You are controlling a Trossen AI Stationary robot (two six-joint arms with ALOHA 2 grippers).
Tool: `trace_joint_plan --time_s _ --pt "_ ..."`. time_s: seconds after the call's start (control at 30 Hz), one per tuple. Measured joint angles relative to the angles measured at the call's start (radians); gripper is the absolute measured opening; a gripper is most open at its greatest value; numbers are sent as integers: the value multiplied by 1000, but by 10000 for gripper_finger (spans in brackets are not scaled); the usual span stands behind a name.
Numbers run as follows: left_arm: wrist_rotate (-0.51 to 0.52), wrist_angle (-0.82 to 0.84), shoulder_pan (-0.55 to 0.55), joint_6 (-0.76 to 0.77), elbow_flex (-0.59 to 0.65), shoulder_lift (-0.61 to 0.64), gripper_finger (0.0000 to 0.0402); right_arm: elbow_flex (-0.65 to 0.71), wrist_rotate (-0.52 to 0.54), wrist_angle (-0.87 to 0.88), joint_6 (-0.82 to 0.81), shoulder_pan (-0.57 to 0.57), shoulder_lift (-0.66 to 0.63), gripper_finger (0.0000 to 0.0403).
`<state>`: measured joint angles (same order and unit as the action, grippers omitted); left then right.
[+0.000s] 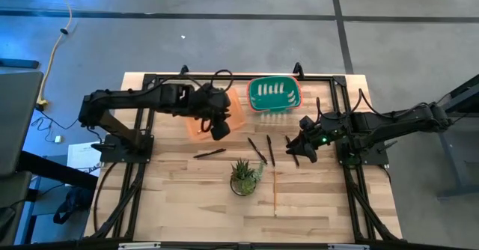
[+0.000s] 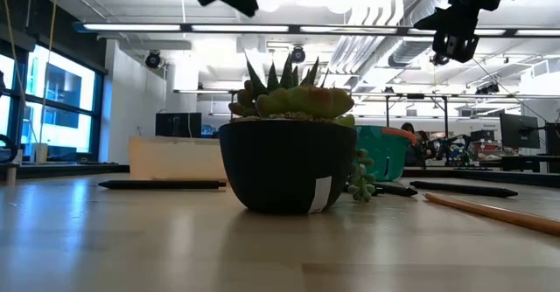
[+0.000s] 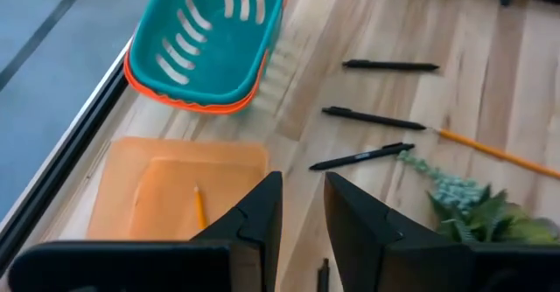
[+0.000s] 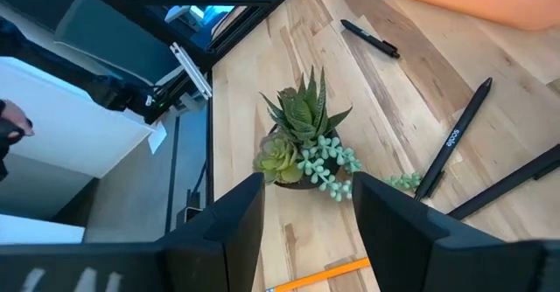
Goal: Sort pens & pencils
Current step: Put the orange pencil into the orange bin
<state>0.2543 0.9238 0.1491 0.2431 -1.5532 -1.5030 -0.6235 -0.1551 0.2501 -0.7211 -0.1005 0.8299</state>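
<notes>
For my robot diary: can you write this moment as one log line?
left gripper: open, over orange tray | right gripper: open, above pens | one pencil in tray | another pencil on table

Table (image 1: 187,197): pale wood in jointed strips, smooth, with a light sheen that mirrors the ceiling lights in the low view. Frame rails (image 1: 142,175) and both arms: dark matt metal. Left gripper (image 3: 302,213) and right gripper (image 4: 306,218): matt black fingers, plastic-looking. Pens (image 3: 372,117): dark, smooth, slightly glossy plastic; one (image 4: 455,143) carries pale printed lettering. Pencil (image 3: 494,150): orange-tan, smooth painted wood. Teal basket (image 3: 210,38): moulded plastic with slotted walls, faintly shiny, nested in an orange one. Orange tray (image 3: 166,183): matt plastic. Plant pot (image 2: 284,165): dark, smooth, semi-gloss, bearing a small white label. Floor (image 1: 224,40): grey, matt.
</notes>
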Motion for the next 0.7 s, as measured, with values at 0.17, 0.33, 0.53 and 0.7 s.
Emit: trace_joint_plan --time_s 0.17,0.33,0.53,0.7 --pt "61 6 -70 39 0 31 76 0 -9 0 20 0 0 165" --pt "138 40 -129 53 0 50 76 0 -9 0 9 0 0 165" --pt "176 87 -139 41 1 58 76 0 -6 15 20 0 0 165" --pt "175 111 -139 -1 0 76 76 0 -19 72 -44 2 0 165"
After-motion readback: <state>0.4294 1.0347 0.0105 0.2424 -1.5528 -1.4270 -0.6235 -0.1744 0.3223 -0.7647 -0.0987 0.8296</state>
